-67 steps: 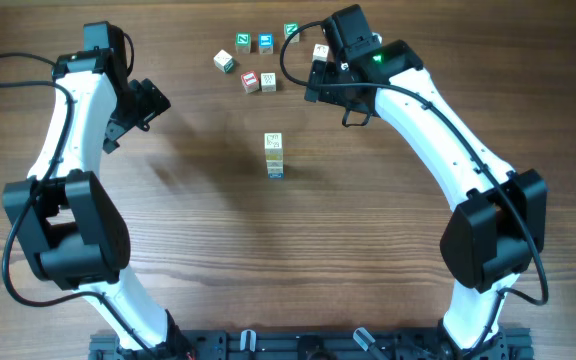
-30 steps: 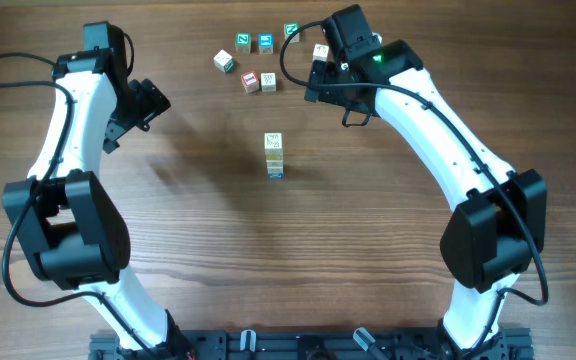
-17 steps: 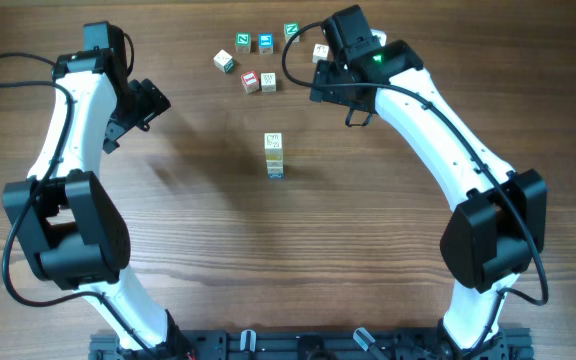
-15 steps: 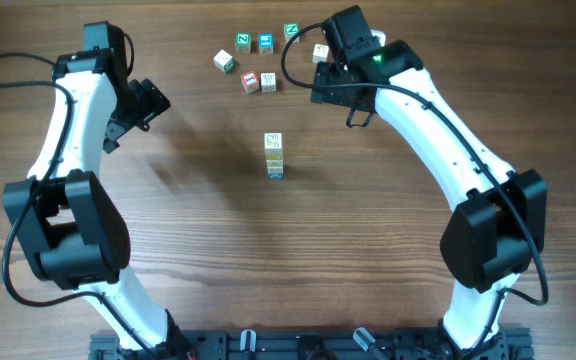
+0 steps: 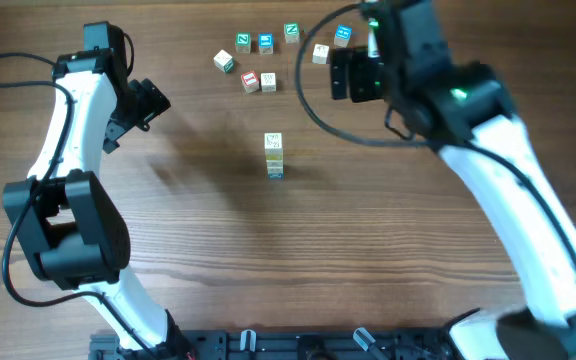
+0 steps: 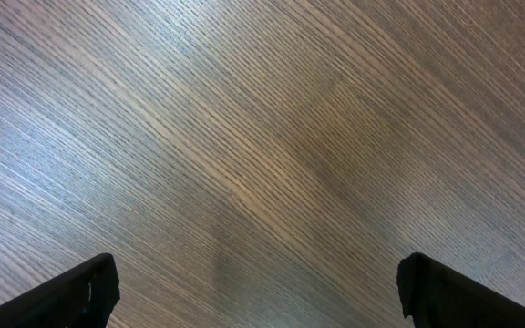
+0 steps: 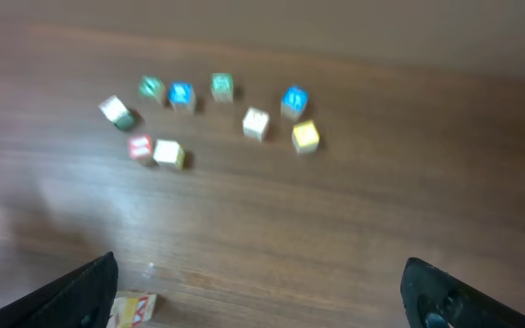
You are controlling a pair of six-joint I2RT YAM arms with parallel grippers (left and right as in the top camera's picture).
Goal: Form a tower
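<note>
Two arms rise from the near edge of the wooden table point(image 5: 298, 260), one on each side. Between them, about mid-table, stands the tower point(image 5: 275, 156), a slim stack one cube wide with its blue-trimmed cube lowest, upright and touched by nothing.

Further out on the left, the left gripper point(image 5: 151, 102) hangs over bare wood, well apart from the tower, which lies to its right and a little nearer the base. Its jaws stand wide apart and hold nothing; the left wrist view shows only wood grain between the two dark fingertips.

On the other side, the right gripper point(image 7: 264, 293) sits beyond the tower and off to its right, looming large in the overhead view. Its jaws are also spread wide and empty. In the blurred right wrist view the tower's top shows at the bottom edge, just beside the picture-left fingertip, not between the jaws.

Farthest out lie the loose cubes point(image 7: 221, 87), scattered singly in a rough arc.
</note>
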